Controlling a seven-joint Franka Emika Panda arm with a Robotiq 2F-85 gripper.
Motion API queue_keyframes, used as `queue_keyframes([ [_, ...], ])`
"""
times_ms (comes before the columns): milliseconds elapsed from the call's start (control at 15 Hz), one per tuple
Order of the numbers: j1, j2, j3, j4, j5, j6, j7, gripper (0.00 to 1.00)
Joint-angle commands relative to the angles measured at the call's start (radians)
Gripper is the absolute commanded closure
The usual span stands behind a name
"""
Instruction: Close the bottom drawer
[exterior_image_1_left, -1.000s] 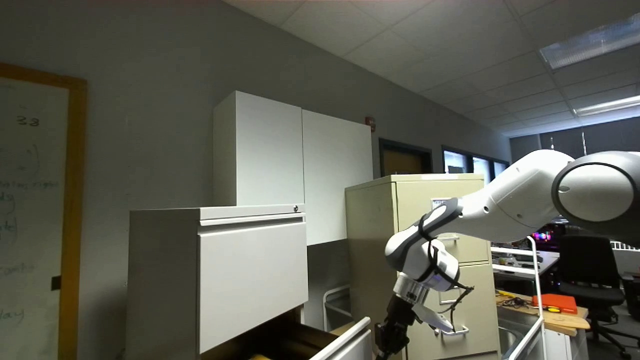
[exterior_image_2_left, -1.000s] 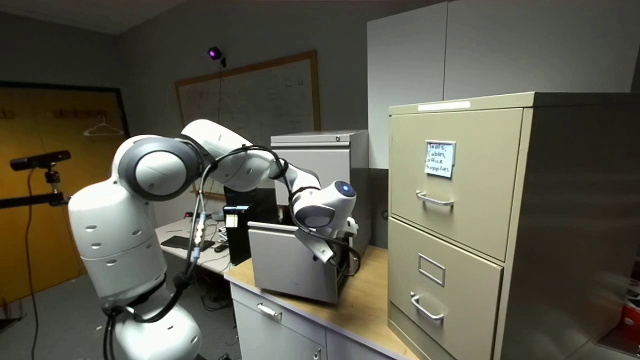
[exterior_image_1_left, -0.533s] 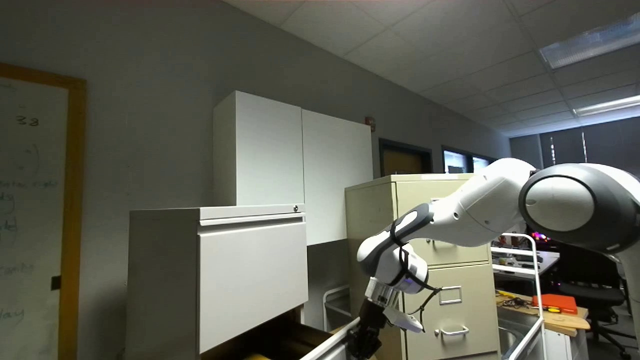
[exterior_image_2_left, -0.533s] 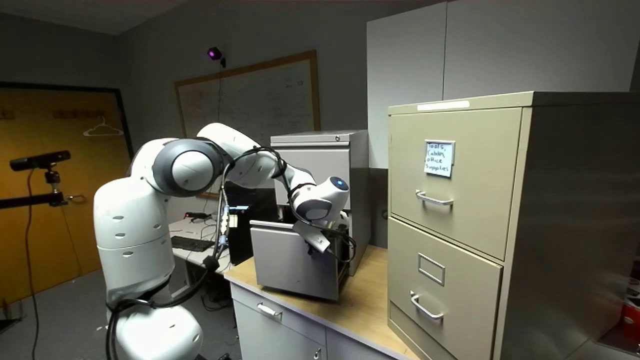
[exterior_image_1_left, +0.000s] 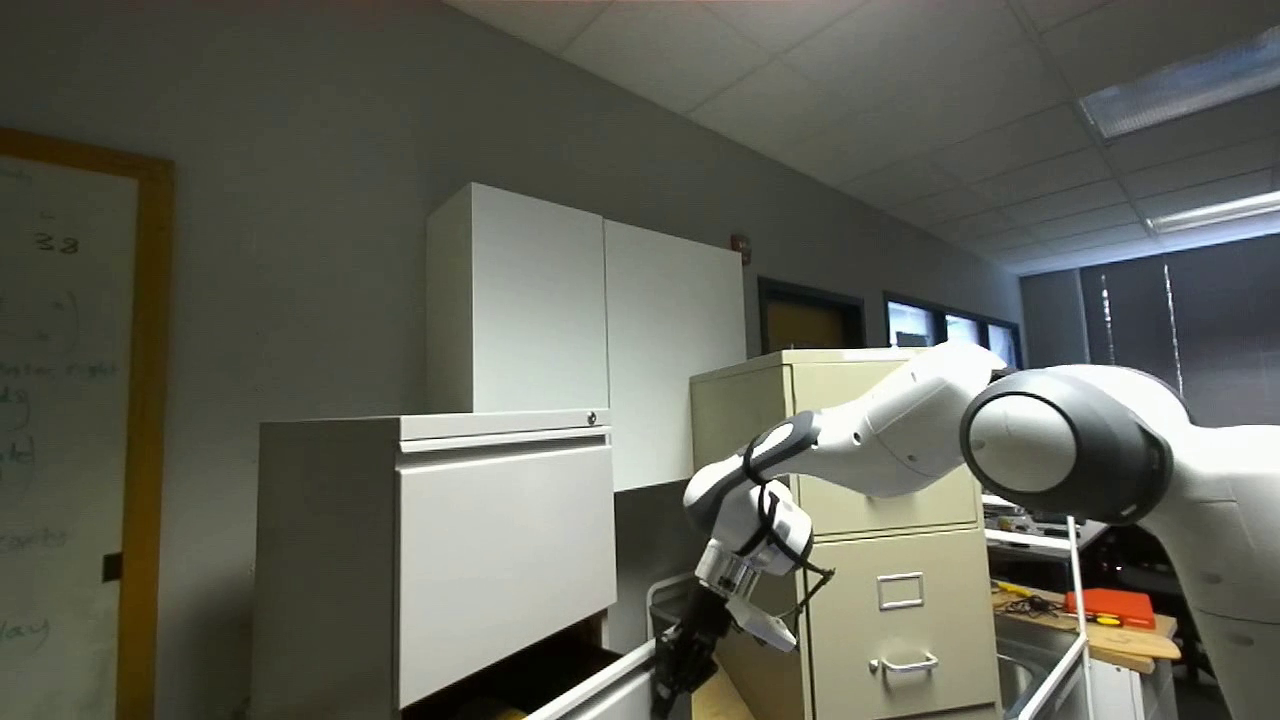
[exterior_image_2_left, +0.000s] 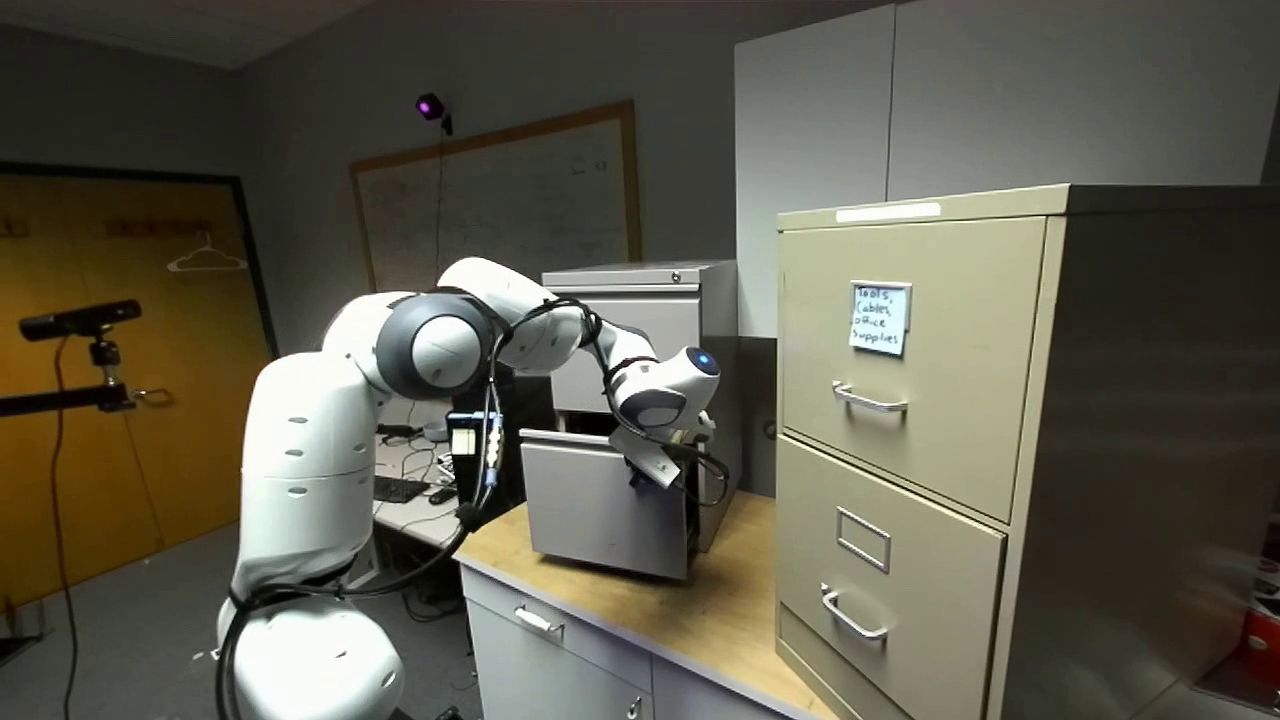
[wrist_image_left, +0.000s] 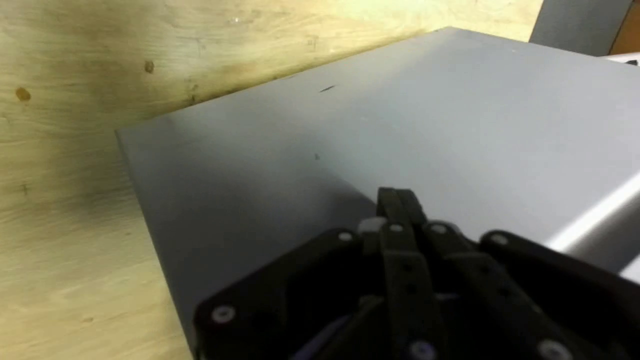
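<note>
The bottom drawer (exterior_image_2_left: 603, 508) of the grey-white cabinet (exterior_image_1_left: 325, 560) stands partway out, its plain front just above the wooden countertop (exterior_image_2_left: 740, 600); in both exterior views a dark gap shows between that front and the upper drawer (exterior_image_1_left: 505, 560), which sits fully in. Something yellow (exterior_image_1_left: 490, 709) is visible inside the bottom drawer, cut off by the lower edge of an exterior view. The gripper (wrist_image_left: 398, 193), tilted and directed downward, is positioned at the outer face of the bottom drawer, towards the end nearer the beige filing cabinet (exterior_image_2_left: 905, 365). Its fingers (wrist_image_left: 392, 212) are brought fully together in the wrist view and have hold of nothing; whether the tips touch the metal cannot be determined. The drawer face bears a short dark mark (wrist_image_left: 327, 88) near its lower edge and a small dark spot (wrist_image_left: 317, 156) (the spot being the fainter of the two). The robot arm (exterior_image_2_left: 310, 470) spans in front of the cabinet in an exterior view, a blue light (exterior_image_2_left: 704, 360) lit at the wrist. The beige filing cabinet carries a handwritten card (exterior_image_2_left: 879, 320) reading "Tools, Cables, office supplies".
</note>
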Motion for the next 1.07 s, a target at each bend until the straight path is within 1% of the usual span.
queue_keyframes([
  [0, -0.051, 0.133, 0.041, 0.229, 0.077, -0.057, -0.017, 1.00],
  [67, -0.060, 0.164, 0.045, 0.271, 0.085, -0.068, -0.017, 1.00],
  [133, -0.049, 0.197, 0.029, 0.317, 0.099, -0.080, -0.018, 1.00],
  [200, -0.054, 0.225, 0.031, 0.359, 0.106, -0.090, -0.014, 1.00],
  [267, -0.080, 0.251, 0.057, 0.401, 0.104, -0.098, -0.005, 1.00],
  [333, -0.062, 0.283, 0.036, 0.446, 0.115, -0.109, -0.007, 1.00],
  [600, -0.065, 0.394, 0.044, 0.613, 0.124, -0.145, 0.005, 1.00],
  [667, -0.093, 0.419, 0.085, 0.655, 0.103, -0.149, 0.020, 1.00],
  [733, -0.064, 0.443, 0.053, 0.693, 0.117, -0.163, 0.014, 1.00],
  [800, -0.094, 0.468, 0.098, 0.733, 0.089, -0.161, 0.028, 1.00],
  [867, -0.095, 0.490, 0.104, 0.771, 0.081, -0.168, 0.033, 1.00],
  [933, -0.069, 0.512, 0.075, 0.806, 0.095, -0.180, 0.030, 1.00],
  [1000, -0.069, 0.537, 0.075, 0.843, 0.089, -0.186, 0.034, 1.00],
])
